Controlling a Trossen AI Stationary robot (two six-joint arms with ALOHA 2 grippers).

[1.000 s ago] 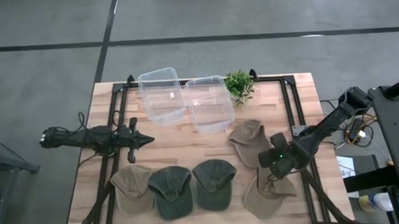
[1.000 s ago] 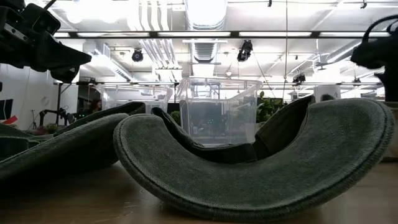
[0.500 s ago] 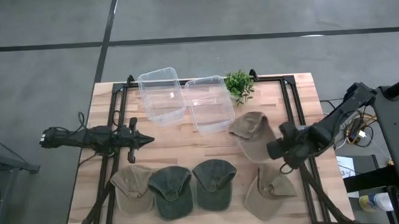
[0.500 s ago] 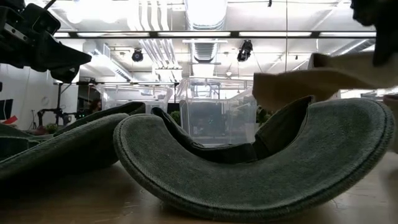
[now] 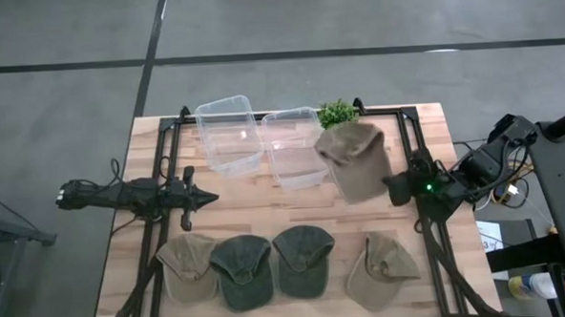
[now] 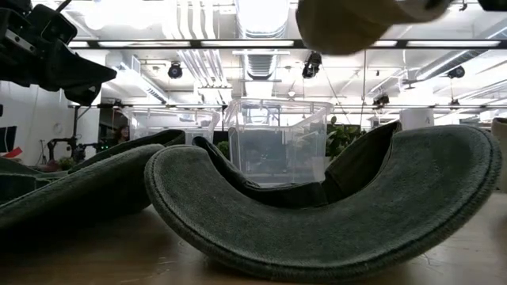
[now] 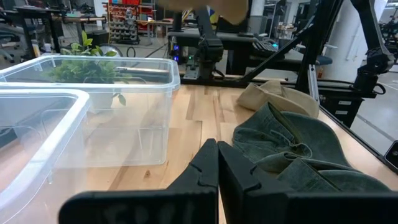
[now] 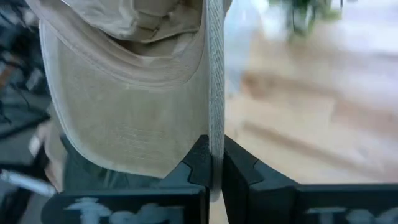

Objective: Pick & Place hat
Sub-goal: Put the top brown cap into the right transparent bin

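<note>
My right gripper (image 5: 397, 188) is shut on a tan hat (image 5: 353, 161), which it holds above the table beside the right clear container (image 5: 294, 146). The hat also shows at the low view's top edge (image 6: 356, 20) and in the right wrist view (image 8: 124, 106), seen from its underside. Along the near edge lie a tan hat (image 5: 187, 267), two green hats (image 5: 242, 271) (image 5: 303, 260) and another tan hat (image 5: 381, 269). My left gripper (image 5: 210, 195) waits shut over the table's left side (image 7: 216, 165), touching nothing. My right gripper pinches the edge of the tan hat's brim (image 8: 215, 127) between its two fingers (image 8: 199, 163). The fingers come from the table's right side, slanting down. The hat is lifted clear of the table and reaches out ahead of the fingers toward the containers.
A second clear container (image 5: 229, 132) stands left of the first, at the far side. A small green plant (image 5: 337, 111) stands behind the held hat. Black frame rails (image 5: 168, 163) run along the left and right sides. Bare wood (image 5: 265, 202) lies at the table's middle.
My right gripper has risen and gone toward the table's far edge, staying shut on the tan hat. The hat, which lay on the table right of centre, is now lifted clear and hangs over the right container's edge.
</note>
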